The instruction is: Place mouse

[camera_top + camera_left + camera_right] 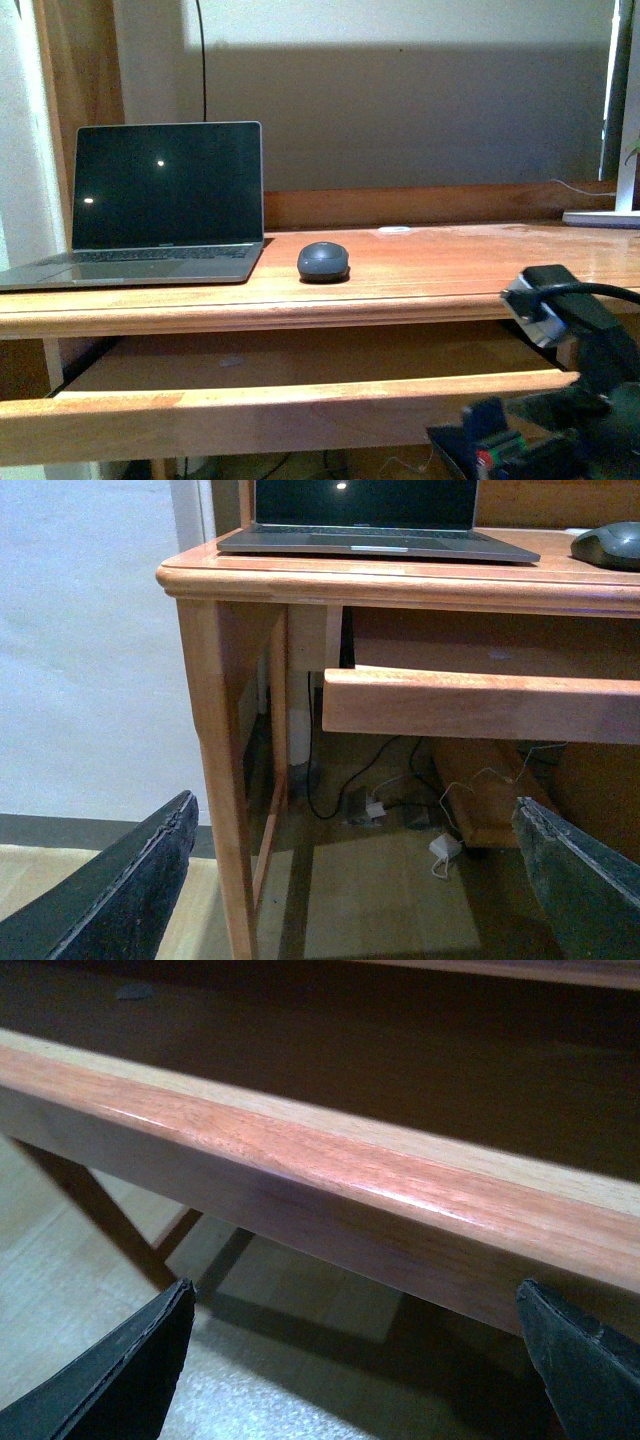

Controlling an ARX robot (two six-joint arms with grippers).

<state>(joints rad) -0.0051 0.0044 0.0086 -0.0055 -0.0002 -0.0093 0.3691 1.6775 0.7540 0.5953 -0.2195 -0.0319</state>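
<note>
Home office: wooden desk point(420, 275), laptop point(160, 205)

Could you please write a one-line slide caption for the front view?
Dark grey mouse rests on the wooden desk beside an open laptop, above a pulled-out tray.

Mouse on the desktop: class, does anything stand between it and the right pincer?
Yes. The pulled-out wooden tray's front rail lies just ahead of the open right pincer, below the dark grey oval mouse.

The right arm point(580, 330) is black and blocky, with a grey-white band, a looping black cable point(590, 291) and small red-green markings.
</note>
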